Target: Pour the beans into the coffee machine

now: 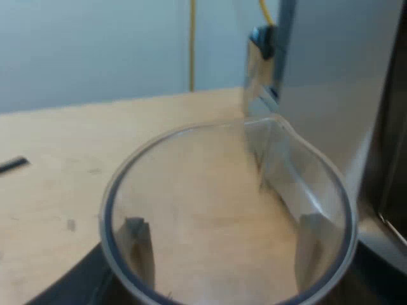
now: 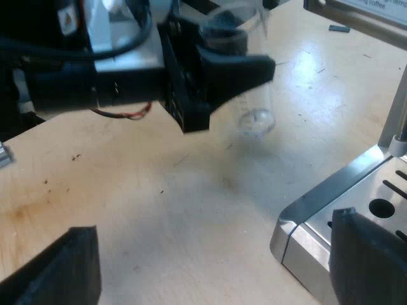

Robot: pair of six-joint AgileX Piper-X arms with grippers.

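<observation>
Measuring glass (image 1: 222, 216) over table (image 1: 57, 165), beside espresso machine (image 1: 331, 82).

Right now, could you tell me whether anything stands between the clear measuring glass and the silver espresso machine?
Nothing visible does: the clear measuring glass, held by the left gripper, hangs close beside the silver espresso machine, with only the light wooden table showing between them.

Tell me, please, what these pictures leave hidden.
Base of the measuring glass: left wrist view, cut off by the edge.
Its middle: right wrist view, left hand covers it.
Top of the espresso machine: left wrist view, cut off by the edge.
Part of the drip tray: right wrist view, behind the right hand.
</observation>
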